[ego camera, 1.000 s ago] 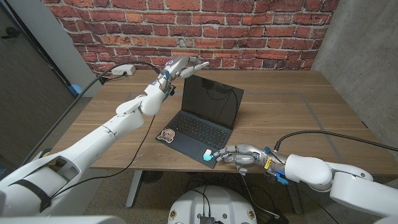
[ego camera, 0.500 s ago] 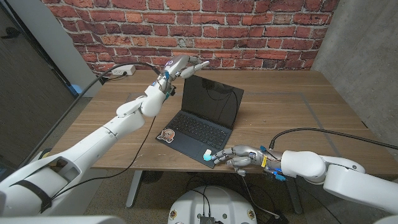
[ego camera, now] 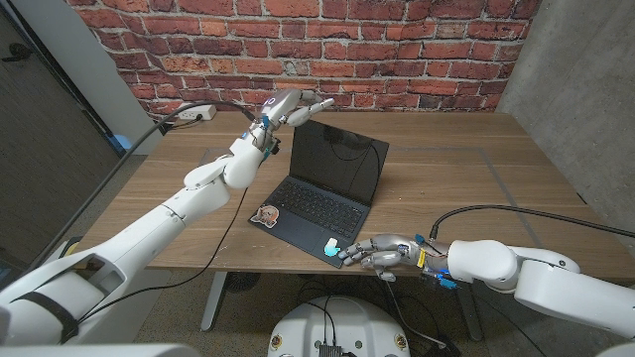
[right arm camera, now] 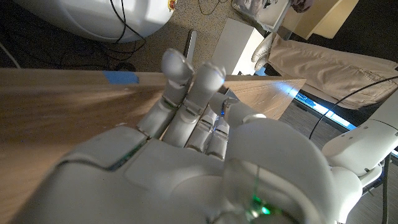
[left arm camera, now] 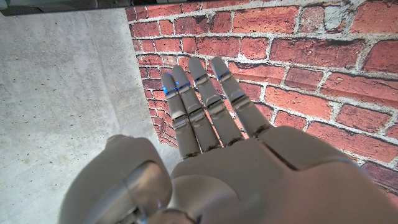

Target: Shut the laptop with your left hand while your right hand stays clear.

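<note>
Laptop open, left hand at its lid's top edge.
Left fingers straight, holding nothing; right hand, curled and empty, at the table's front edge.

A wooden table is seen before a brick wall. An open laptop is placed on it near the middle, with a small sticker on its palm rest. A white power strip is laid at the far corner, and black cables are stretched over the surface.
</note>
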Motion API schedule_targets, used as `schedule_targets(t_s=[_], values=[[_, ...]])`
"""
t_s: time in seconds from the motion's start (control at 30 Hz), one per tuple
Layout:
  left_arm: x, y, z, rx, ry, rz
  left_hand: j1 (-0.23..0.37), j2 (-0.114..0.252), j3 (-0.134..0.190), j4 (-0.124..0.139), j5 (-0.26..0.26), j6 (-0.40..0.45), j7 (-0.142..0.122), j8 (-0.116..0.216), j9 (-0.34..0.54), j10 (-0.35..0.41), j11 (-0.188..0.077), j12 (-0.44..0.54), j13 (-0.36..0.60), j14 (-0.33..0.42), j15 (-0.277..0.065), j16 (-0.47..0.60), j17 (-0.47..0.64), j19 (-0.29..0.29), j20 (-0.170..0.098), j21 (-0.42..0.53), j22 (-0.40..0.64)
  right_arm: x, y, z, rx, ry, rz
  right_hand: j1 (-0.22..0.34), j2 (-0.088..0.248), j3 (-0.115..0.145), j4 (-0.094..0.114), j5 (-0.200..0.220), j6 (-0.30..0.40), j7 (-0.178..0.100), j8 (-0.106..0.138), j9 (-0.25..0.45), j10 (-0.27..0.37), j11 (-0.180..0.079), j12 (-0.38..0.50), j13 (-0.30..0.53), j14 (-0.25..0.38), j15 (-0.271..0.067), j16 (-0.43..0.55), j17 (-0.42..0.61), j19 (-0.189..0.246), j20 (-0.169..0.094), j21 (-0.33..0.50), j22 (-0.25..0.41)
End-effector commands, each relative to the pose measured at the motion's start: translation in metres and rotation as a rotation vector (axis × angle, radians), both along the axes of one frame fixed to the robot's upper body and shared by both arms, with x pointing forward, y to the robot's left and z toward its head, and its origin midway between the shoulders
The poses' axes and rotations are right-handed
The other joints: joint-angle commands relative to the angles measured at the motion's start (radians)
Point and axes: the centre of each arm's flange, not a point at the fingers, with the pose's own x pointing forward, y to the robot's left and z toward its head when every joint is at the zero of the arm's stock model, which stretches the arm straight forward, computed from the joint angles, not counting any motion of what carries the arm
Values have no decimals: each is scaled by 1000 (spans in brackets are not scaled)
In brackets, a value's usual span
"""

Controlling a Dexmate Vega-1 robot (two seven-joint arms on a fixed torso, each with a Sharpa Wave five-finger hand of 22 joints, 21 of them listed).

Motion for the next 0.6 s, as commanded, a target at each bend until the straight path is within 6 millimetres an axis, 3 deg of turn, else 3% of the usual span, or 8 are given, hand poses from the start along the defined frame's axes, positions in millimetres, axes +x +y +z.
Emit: schedule_targets(t_s=[0.03,0.13,0.23,0.3,0.47,0.5,0.57,0.6], values=[[-10,1,-2,-2,3,11,7,-3,-3,-2,4,-3,-5,-4,2,-4,-1,-6,6,-4,-97,-5,0,0,-2,-4,4,0,-1,-4,-16,6,-19,-33,-1,-1,13,16,-2,13,2,3,-4,2,6,2,4,-3,-16,-5,-17,-48,15,25],[-7,0,-3,-1,20,15,8,-1,-1,-2,5,-6,-7,-5,2,-5,-1,-7,6,-4,-97,-5,0,0,-2,-5,4,0,-1,-4,-22,10,-20,-61,-5,-11,23,21,-1,22,3,3,-3,2,6,2,7,-2,-20,-6,-30,-48,14,30],[-5,-1,-4,-1,24,17,9,0,-1,-2,5,-6,-7,-5,2,-5,-2,-7,7,-3,-97,-5,0,1,-2,-5,4,0,-1,-4,-25,12,-26,-100,-9,-34,48,17,-1,28,4,3,-2,3,6,2,3,-1,-28,-7,-36,-47,8,19],[-4,-2,-4,0,28,18,9,0,0,-2,5,-7,-6,-6,2,-6,-1,-8,7,-3,-97,-6,0,0,-2,-5,4,0,0,-4,-22,13,-29,-138,-9,-37,79,19,-1,33,4,2,-2,10,6,1,0,0,-30,-2,-40,-45,19,44],[-3,-5,-2,7,31,25,11,2,2,-2,5,-10,-5,-8,2,-6,-2,-9,8,-4,-97,-7,0,-2,-1,-7,4,1,3,-2,-54,-21,-58,-205,-16,-45,131,18,0,41,5,2,-1,18,6,1,2,0,-39,-1,-59,-44,17,67],[-4,-6,-2,9,37,31,12,2,2,-2,5,-10,-6,-8,2,-7,-2,-10,8,-4,-97,-7,0,-2,0,-7,4,2,4,-1,-60,-26,-59,-237,-22,-53,157,15,5,45,6,1,4,23,7,1,1,1,-39,3,-59,-43,18,77],[-4,-7,-1,10,45,43,13,3,3,-2,4,-14,-4,-9,2,-13,-3,-13,8,-9,-97,-10,0,-4,0,-8,4,2,4,0,-55,-29,-59,-270,-27,-55,178,13,6,46,6,1,10,29,9,1,-1,1,-38,11,-66,-45,13,81],[-5,-8,1,16,47,54,14,3,4,-2,4,-16,-4,-10,2,-17,-5,-15,8,-16,-96,-13,-1,-6,0,-10,4,2,5,1,-51,-31,-62,-298,-25,-53,200,12,7,46,6,0,11,28,8,0,-1,1,-36,19,-66,-44,14,93]])
